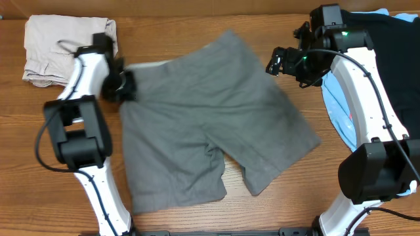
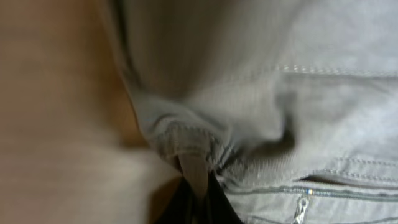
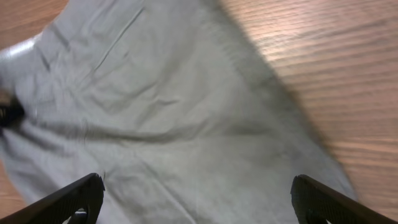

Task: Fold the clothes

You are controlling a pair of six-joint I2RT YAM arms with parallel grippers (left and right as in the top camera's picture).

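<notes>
Wooden table (image 1: 282,211) carries the grey shorts (image 1: 210,118), spread flat at its middle. My left gripper (image 1: 125,85) pinches them at their far left corner; my right gripper (image 1: 272,65) hangs spread wide over their far right edge.

Grey shorts (image 1: 210,118) spread flat, waist corner pinched in my left gripper (image 1: 121,85).
The woven cloth bunches at my closed left jaws, with stitching and a zip pull just beside them. The wrinkled cloth lies under and ahead of my right gripper (image 1: 275,63), jaws wide, not touching. A beige garment (image 1: 59,49) lies outboard of my left jaws. A black garment (image 1: 394,59) over a light-blue garment (image 1: 338,108) lies outboard of my right.
</notes>
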